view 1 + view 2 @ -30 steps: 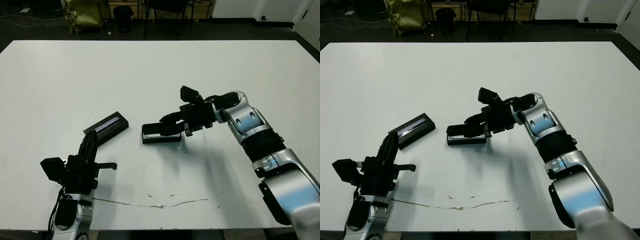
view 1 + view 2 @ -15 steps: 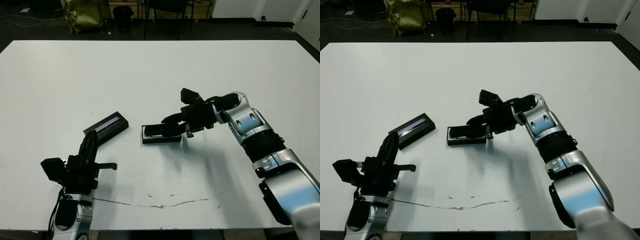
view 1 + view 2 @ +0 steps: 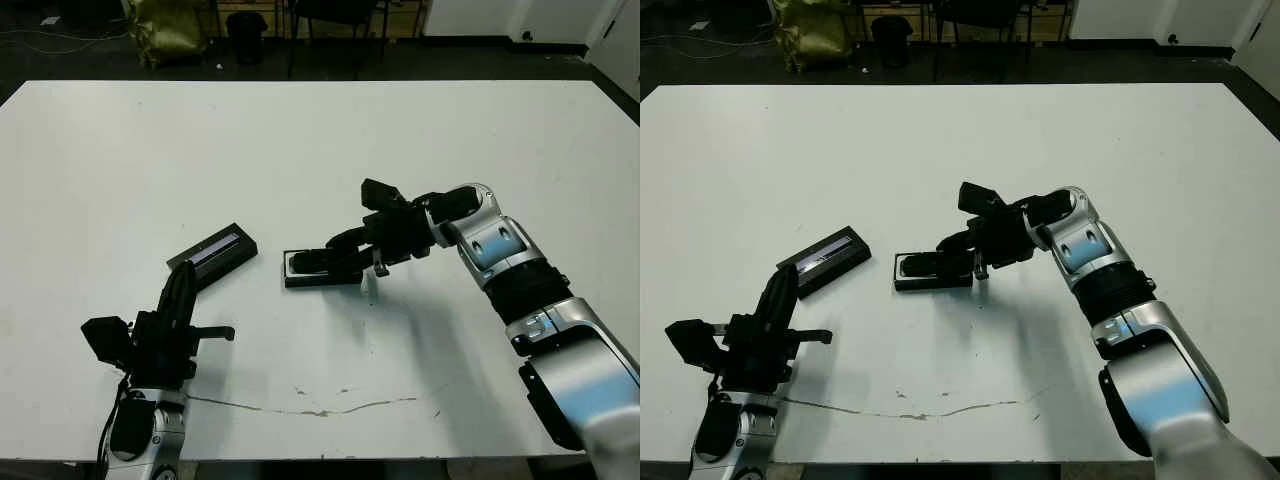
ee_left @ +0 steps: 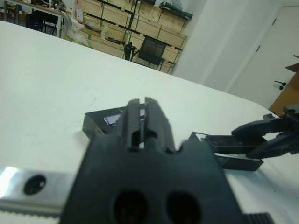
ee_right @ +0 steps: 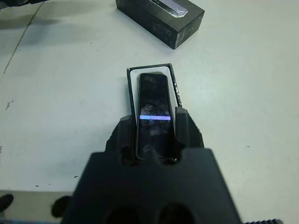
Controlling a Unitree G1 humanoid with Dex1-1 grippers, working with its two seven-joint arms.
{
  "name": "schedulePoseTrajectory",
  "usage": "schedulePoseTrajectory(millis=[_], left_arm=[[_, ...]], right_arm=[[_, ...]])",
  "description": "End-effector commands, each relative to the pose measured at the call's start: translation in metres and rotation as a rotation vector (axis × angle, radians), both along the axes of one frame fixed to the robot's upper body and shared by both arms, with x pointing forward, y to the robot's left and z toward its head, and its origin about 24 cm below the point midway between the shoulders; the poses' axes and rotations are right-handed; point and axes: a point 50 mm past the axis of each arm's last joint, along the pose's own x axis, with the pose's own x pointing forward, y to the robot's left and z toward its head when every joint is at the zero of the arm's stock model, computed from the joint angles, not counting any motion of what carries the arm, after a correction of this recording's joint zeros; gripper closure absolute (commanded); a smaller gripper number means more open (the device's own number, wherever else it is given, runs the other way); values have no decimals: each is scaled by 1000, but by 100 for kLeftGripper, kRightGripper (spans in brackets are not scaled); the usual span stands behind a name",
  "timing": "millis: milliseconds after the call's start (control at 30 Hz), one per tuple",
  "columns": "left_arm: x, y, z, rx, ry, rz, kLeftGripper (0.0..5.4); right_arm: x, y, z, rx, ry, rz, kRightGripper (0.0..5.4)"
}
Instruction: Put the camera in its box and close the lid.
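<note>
Step in hand: seating the camera [image 5: 153,102] in the box [image 3: 322,270]; judged near done, with the lid not yet fitted.
Right claw [image 5: 154,122]: pinching the camera by its long sides at the near end, one finger on each flank. The far end of the camera lies over the white lining.
Camera position: lengthwise within the box at the counter's [image 3: 300,140] centre. Whether it sits fully flat on the lining cannot be told.
Box position: on the counter, just at 3 o'clock of the lid, apart from it.
Lid [image 3: 212,257]: flat on the counter, silvery stripe up, at 9 o'clock of the box, untouched.
Left claw [image 4: 140,110]: fingers pressed together, holding nothing, low over the counter at 7 o'clock of the lid, pointing toward it.
Advice, seating: keep the camera parallel to the box walls, lower the held end until it rests on the lining, then part the fingers only as far as the walls allow.
Advice, risk: a sideways pull on release could drag the light box along the counter.
Writing: none readable; a pale band across the camera's glossy face looks like a reflection.
</note>
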Motion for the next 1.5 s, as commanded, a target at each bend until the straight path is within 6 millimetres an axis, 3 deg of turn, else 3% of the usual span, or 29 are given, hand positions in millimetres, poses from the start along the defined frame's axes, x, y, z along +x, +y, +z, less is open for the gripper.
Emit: schedulePoseTrajectory(millis=[33, 867, 1200, 1500], left_arm=[[-3, 1, -6, -2, 34, 4, 540], [-4, -1, -7, -13, 55, 6, 540], [-6, -2, -8, -22, 70, 14, 540], [-6, -1, -9, -34, 68, 3, 540]], right_arm=[[-1, -2, -4, -31, 13, 2, 476], [-4, 23, -23, -74, 34, 30, 476], [-5, 24, -20, -13, -72, -30, 480], [4, 17, -8, -16, -181, -50, 278]])
